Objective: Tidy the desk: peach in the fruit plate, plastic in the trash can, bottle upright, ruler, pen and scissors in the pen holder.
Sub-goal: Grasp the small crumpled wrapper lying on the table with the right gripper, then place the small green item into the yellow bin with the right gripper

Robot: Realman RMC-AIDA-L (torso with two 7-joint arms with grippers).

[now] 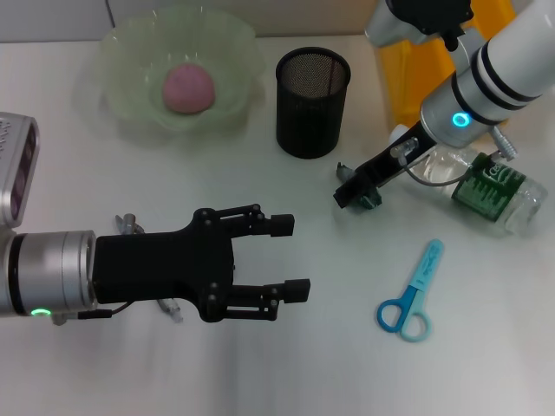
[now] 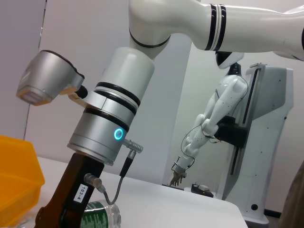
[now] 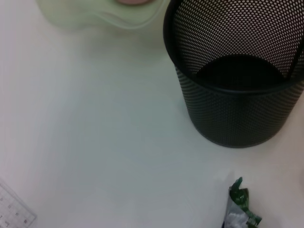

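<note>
Left gripper [image 1: 299,258] hovered low over the near part of the white tabletop [image 1: 286,364], its black fingers spread wide and nothing between them, the arm reaching in level from the left edge. Behind it, the peach [image 1: 188,88] sat in the pale green fruit plate [image 1: 130,52], and just beside that stood the black mesh pen holder [image 1: 312,102], with nothing showing inside it. Right gripper [image 1: 355,192] was down at the tabletop just in front of the pen holder, pinched onto a green scrap of plastic [image 3: 241,209], the arm slanting down from the upper right. Under that arm the clear bottle [image 1: 490,192] lay on its side. The blue scissors [image 1: 410,295] lay flat nearer the front, well apart from both grippers.
</note>
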